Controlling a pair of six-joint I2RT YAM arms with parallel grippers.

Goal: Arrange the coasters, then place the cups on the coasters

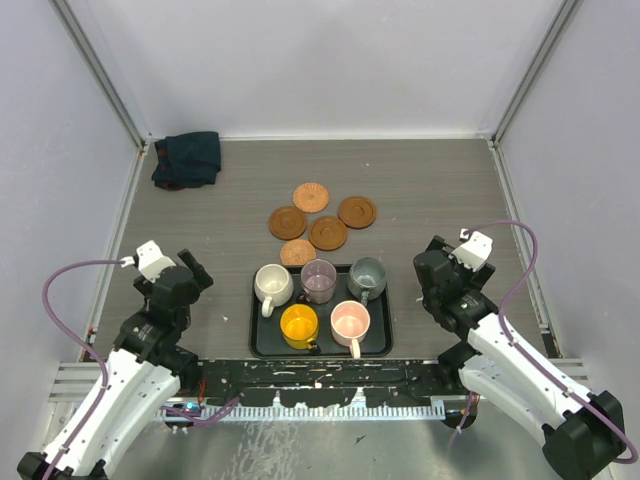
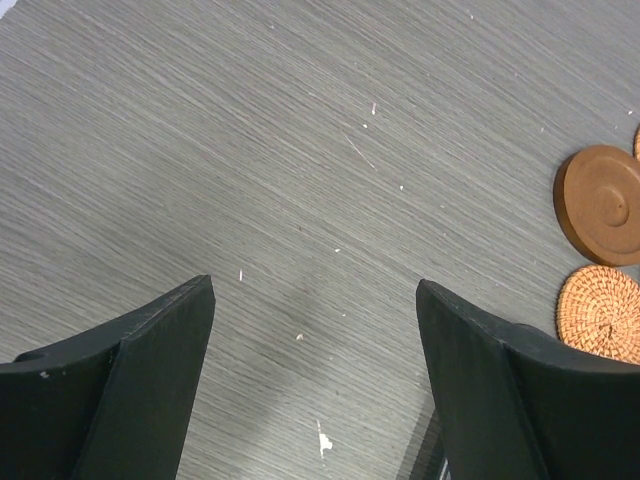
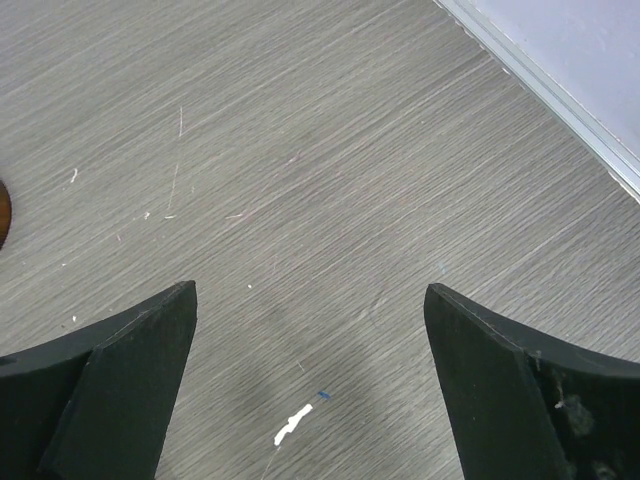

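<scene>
Several round brown coasters (image 1: pixel 327 233) lie clustered on the table behind the black tray (image 1: pixel 322 347); two are lighter and woven (image 1: pixel 311 196). On the tray stand the cups: cream-white (image 1: pixel 272 284), mauve (image 1: pixel 319 281), grey-green (image 1: pixel 367 278), yellow (image 1: pixel 299 326) and pale pink (image 1: pixel 350 322). My left gripper (image 1: pixel 192 272) hovers left of the tray, open (image 2: pixel 312 285), with only bare table between its fingers. A smooth coaster (image 2: pixel 600 205) and a woven coaster (image 2: pixel 603 312) show at the right edge of the left wrist view. My right gripper (image 1: pixel 434 262) is right of the tray, open (image 3: pixel 310 288) and holding nothing.
A dark teal cloth (image 1: pixel 187 158) lies bunched in the far left corner. White walls with metal rails (image 1: pixel 510 195) enclose the grey wood-grain table on three sides. The right wall's foot (image 3: pixel 560 100) shows in the right wrist view.
</scene>
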